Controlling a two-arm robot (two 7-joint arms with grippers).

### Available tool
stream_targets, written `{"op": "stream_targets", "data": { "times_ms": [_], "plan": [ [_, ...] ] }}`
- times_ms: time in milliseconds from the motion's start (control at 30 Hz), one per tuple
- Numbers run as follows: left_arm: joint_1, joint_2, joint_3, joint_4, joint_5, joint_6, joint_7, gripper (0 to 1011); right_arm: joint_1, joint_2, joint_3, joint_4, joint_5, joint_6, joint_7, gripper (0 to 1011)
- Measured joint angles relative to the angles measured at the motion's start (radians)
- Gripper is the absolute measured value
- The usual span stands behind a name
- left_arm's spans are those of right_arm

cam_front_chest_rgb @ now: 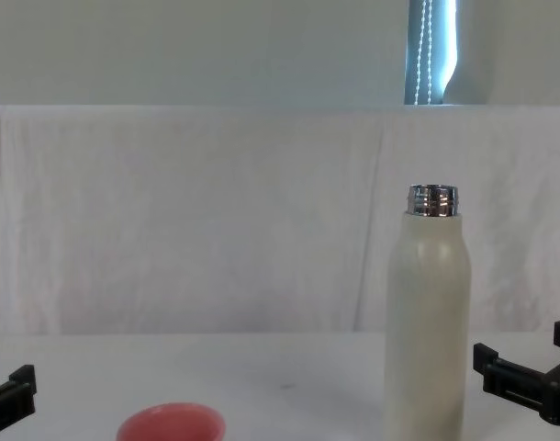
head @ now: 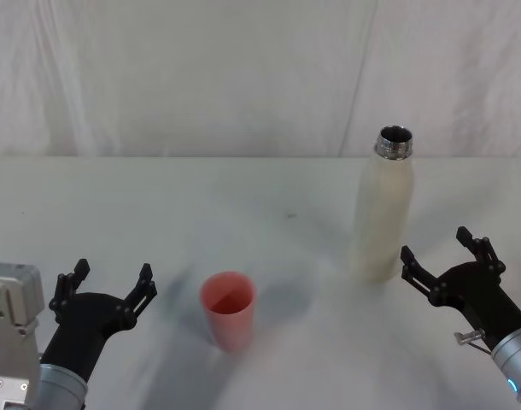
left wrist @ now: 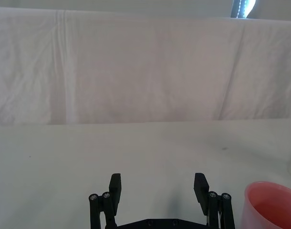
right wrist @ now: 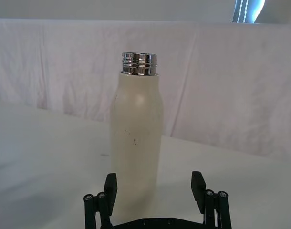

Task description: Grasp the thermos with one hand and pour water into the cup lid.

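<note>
Right gripper [head: 447,253] sitting wide open beside the bottle [head: 383,213], empty; left gripper [head: 108,283] gaping wide near the cup [head: 228,309].

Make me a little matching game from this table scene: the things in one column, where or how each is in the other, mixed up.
Things:
1. thermos
2. cup lid
3. left tool
4. right tool

Descriptions:
A. pink, upright, nearer the robot's left side
B. open, close beside the bottle
C. tall, cream-white, steel neck uncapped
D. open, holding nothing, beside the pink cup

Pairs: 1-C, 2-A, 3-D, 4-B
</note>
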Motion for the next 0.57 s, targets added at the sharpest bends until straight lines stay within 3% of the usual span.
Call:
{"op": "stream_targets", "data": {
  "times_ms": [567],
  "plan": [
    [0.000, 0.000, 0.000, 0.000, 0.000, 0.000, 0.000, 1001, 0.000, 0.000, 0.000, 0.000, 0.000, 0.000, 0.000, 1001]
  ]
}}
